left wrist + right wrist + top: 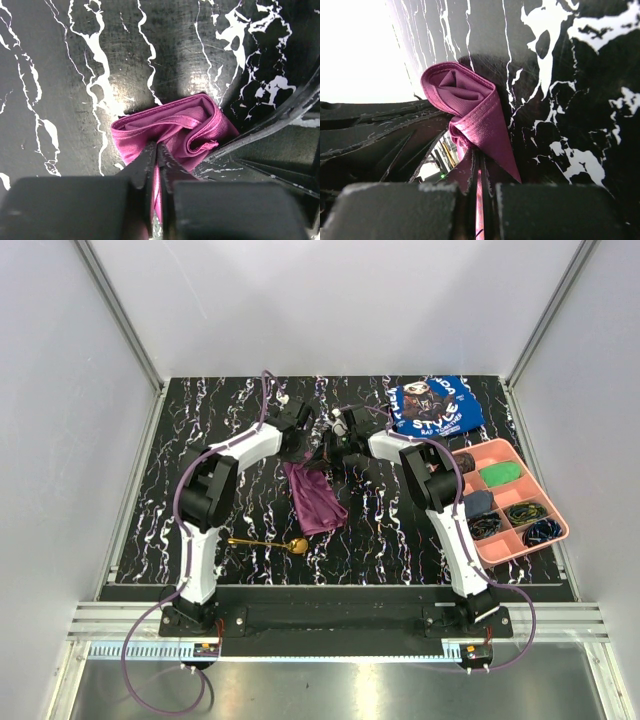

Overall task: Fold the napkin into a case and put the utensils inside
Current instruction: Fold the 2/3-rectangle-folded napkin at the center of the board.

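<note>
The plum-purple napkin [316, 500] lies as a narrow bunched strip in the middle of the black marbled table, its far end lifted. In the left wrist view my left gripper [156, 151] is shut on a fold of the napkin [172, 125]. In the right wrist view my right gripper [480, 161] is shut on the rolled edge of the napkin [472, 107]. From above, the left gripper [300, 452] and right gripper [330, 454] stand close together at the strip's far end. The gold spoon [270, 543] lies on the table near the strip's front left.
A blue cloth with white lettering [435, 405] lies at the back right. A pink compartment tray [533, 486] holding several small items stands at the right edge. White walls close in the table on three sides.
</note>
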Available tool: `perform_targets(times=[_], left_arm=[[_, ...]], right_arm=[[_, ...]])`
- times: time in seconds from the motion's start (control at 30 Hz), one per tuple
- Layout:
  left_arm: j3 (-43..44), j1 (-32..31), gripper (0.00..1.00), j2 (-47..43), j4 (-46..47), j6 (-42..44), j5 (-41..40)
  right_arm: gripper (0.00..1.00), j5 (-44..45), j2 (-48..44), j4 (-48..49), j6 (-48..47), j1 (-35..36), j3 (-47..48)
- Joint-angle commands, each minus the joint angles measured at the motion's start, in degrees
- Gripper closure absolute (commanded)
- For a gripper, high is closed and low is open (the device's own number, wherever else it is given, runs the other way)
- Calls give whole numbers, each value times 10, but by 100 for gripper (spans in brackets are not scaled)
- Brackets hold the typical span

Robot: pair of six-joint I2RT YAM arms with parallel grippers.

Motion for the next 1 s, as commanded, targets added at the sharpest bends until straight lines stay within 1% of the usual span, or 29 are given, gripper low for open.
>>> perform_targets(times=[0.0, 0.03, 0.07, 0.13, 0.17, 0.23, 0.27, 0.3, 0.33, 0.37, 0.4, 0.47, 0.5, 0.67, 0.7, 0.77, 0.8, 0.83, 0.87, 0.9, 0.97], left_arm=[[13, 0, 100, -39, 11, 2, 14], [7, 2, 100, -48, 9, -2, 26], [2, 10, 100, -56, 11, -14, 62], [-7, 19, 100, -71, 17, -27, 102], [-10, 26, 100, -72, 18, -34, 153], [-21, 31, 100, -74, 25, -37, 191], [-29, 37, 100, -77, 32, -46, 222], [-42, 42, 100, -85, 46, -51, 240], [-71, 46, 100, -89, 80, -57, 258], [-84, 52, 100, -92, 92, -68, 281], [-91, 55, 100, -90, 100, -72, 287], [-106, 58, 100, -84, 106, -91, 297], [-109, 60, 100, -77, 111, -100, 300], [-144, 71, 100, -86, 135, -129, 268], [-145, 73, 100, -83, 141, -132, 270], [-145, 73, 100, -77, 139, -135, 268], [-148, 73, 100, -73, 145, -136, 268], [-155, 73, 100, -72, 146, -138, 277], [-156, 73, 100, -71, 146, -133, 284], [-155, 73, 100, -71, 143, -130, 285], [-156, 75, 100, -78, 143, -126, 281]], right_arm=[[100, -7, -42, -1, -17, 4, -1], [100, -9, -42, -2, -18, 6, 1], [100, -11, -42, -3, -17, 7, 4], [100, -23, -39, -2, -7, 15, 14], [100, -28, -38, 2, -1, 17, 17], [100, -48, -34, 30, 35, 22, 19], [100, -53, -32, 44, 49, 23, 19], [100, -57, -26, 49, 70, 24, 20], [100, -57, -21, 49, 82, 23, 28], [100, -60, -14, 74, 94, 23, 31], [100, -74, -8, 124, 130, 23, 32], [100, -77, 5, 191, 187, 16, 29], [100, -80, 12, 272, 252, 11, 30], [98, -77, 68, 393, 377, 12, 52], [98, -80, 75, 371, 377, 16, 68], [97, -61, 69, 348, 367, 19, 59], [94, -38, 67, 272, 319, 20, 69], [93, -32, 67, 205, 266, 21, 94], [89, -25, 77, 121, 204, 21, 127], [87, -8, 82, -12, 111, 19, 177], [86, 1, 79, -26, 80, 16, 173]])
